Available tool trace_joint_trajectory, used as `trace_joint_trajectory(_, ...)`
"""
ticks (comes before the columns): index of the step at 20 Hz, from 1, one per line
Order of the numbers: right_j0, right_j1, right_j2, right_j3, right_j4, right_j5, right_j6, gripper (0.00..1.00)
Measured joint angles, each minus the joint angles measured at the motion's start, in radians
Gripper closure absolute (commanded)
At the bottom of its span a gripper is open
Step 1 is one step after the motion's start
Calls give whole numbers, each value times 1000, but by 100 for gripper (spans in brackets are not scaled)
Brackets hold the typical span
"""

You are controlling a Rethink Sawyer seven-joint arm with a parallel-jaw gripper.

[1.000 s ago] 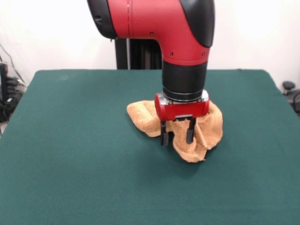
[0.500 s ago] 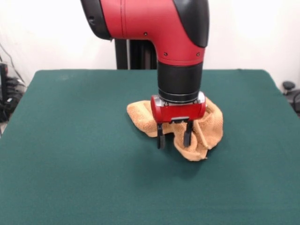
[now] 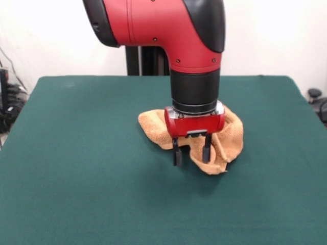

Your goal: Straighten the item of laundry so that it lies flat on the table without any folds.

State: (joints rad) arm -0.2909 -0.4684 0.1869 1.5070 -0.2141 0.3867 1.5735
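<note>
From my seat, the left part of the table (image 3: 76, 173) is plain dark green felt with nothing lying on it; beyond its left edge I see some dark cables and equipment (image 3: 6, 102) against the white wall.

Toward the middle, the orange-tan terry towel (image 3: 156, 127) begins: a rounded, bunched lobe lies on the felt just left of the arm. The cloth is crumpled into a heap, with folds and raised ridges, and is nowhere near flat. It sits around the centre of the table, slightly right of the midline, well apart from every edge.

The red and black arm (image 3: 163, 25) comes down over the heap, its black wrist section ending in a red gripper body that hides the middle of the towel. The gripper (image 3: 191, 152) points straight down at the near edge of the heap. I read its two black fingers (image 3: 177, 154) as spread apart, with a strip of towel showing in the gap between them; they are not pinching the cloth. The left finger stands over bare felt just beside the towel's edge, the right one in front of the cloth. I cannot tell whether the tips touch the table.

Right of the gripper, the towel rises in a thicker folded lobe and droops to a point toward the near side. Further right the felt is bare again, and a dark chair base shows past the table's right edge.
</note>
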Motion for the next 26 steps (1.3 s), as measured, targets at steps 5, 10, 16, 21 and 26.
trace_joint_trajectory(5, -7, 6, 16, 0, 0, 0, 0, 0)
trace_joint_trajectory(10, -6, 28, 20, 0, 0, 0, 0, 0)
trace_joint_trajectory(16, -3, 53, 20, 0, 0, 3, 0, 0)
trace_joint_trajectory(21, 0, 54, 20, 0, 0, 15, 0, 0)
trace_joint_trajectory(26, 0, 54, 20, 0, 0, 16, 0, 0)
